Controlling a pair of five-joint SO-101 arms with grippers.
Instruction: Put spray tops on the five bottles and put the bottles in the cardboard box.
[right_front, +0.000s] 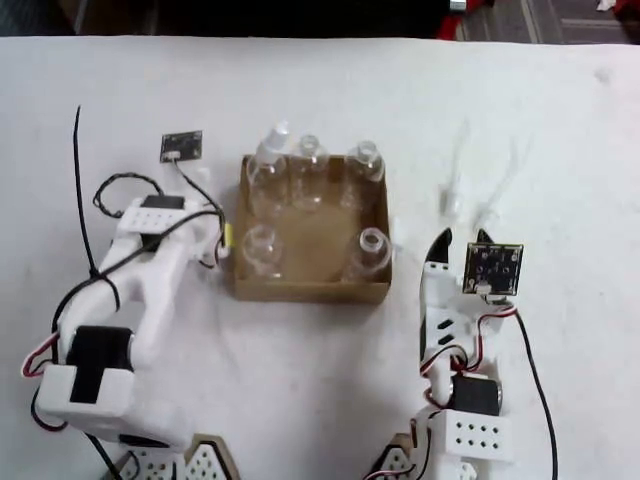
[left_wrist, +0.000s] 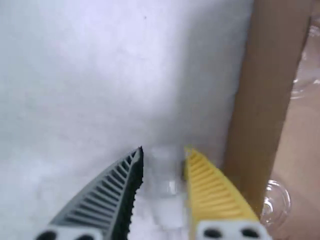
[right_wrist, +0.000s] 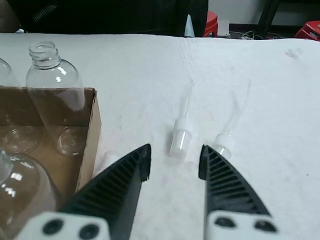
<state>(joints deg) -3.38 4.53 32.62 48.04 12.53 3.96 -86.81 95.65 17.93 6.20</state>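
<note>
Five clear plastic bottles (right_front: 308, 165) stood in the brown cardboard box (right_front: 310, 290), one seemingly capped. Two clear spray tops (right_wrist: 180, 140) lay on the white counter (right_front: 500, 100) before the released right pincer (right_wrist: 175, 152). The left pincer (left_wrist: 164, 152) clenched another beside the box. Light, slippery, thin-tubed, they were best gripped at the head.

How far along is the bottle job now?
Done: five bottles stand in the cardboard box; one back bottle looks capped. In hand: the left gripper seems to grip a clear top. Left: four open necks; two spray tops lie near the open right gripper.
</note>
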